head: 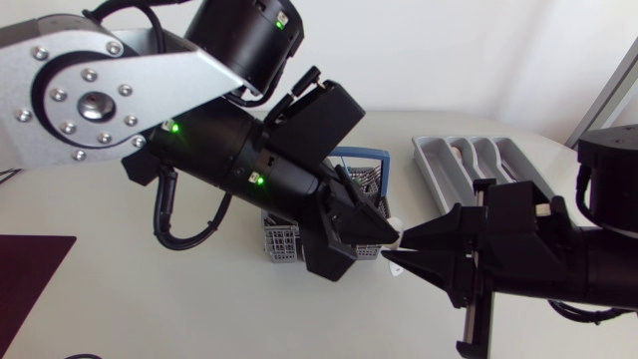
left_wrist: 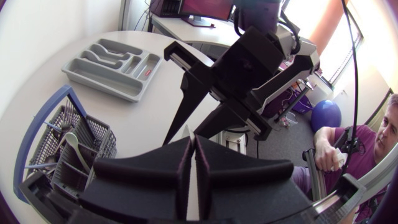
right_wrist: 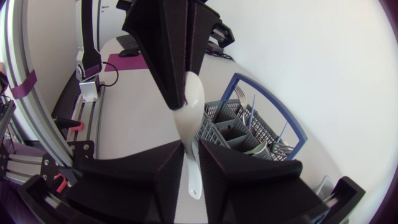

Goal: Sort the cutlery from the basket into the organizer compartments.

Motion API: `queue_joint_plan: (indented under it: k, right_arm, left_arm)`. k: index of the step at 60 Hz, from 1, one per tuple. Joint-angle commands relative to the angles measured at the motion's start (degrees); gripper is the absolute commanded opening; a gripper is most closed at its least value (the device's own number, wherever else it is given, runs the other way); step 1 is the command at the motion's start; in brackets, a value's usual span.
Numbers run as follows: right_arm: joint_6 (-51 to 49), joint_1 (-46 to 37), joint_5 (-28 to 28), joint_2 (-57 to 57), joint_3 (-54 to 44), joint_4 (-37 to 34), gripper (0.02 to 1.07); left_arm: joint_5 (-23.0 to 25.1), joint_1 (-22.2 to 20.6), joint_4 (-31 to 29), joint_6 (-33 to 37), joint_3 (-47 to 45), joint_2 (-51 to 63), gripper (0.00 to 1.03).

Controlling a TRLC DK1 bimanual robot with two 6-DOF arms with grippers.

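From above, the left gripper [head: 389, 235] pinches a white spoon [head: 393, 263] just beside the basket [head: 282, 244], meeting the right gripper [head: 399, 251]. The organizer [head: 469, 160] lies well apart. The left wrist view shows its fingers [left_wrist: 180, 171] clamped on the spoon. In the right wrist view, the handle runs between the right gripper's narrowly parted fingers [right_wrist: 155, 171].

The setting was a robotics laboratory bench rather than a household kitchen. Two jointed manipulators of silver-grey links and black joints, the left arm [head: 90, 90] and the right arm [head: 608, 264], came in over a plain white table [head: 150, 309] from its left and right sides. The table carried some test props: a grey mesh cutlery basket [head: 281, 242] near the middle, a grey organizer [head: 469, 165] at far right and a dark red mat [head: 30, 274] at near left.
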Motion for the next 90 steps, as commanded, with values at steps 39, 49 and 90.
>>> queue_joint_plan:
  k: [39,49,90]
  right_arm:
    - [-4.85,-5.11,1.11,-3.44,-0.12,-9.22,0.07]
    - [-12.85,-17.24,-1.88,-4.58,-1.52,-11.33,0.07]
    - [-50.73,-65.93,-17.18,23.81,1.82,-3.06,0.07]
  left_arm:
    - [-10.0,3.23,-0.52,2.97,4.06,-0.7,0.91]
    - [-22.56,-0.02,-0.26,8.59,2.31,1.41,0.92]
    - [-39.35,-4.51,3.52,23.01,4.86,11.95,0.92]
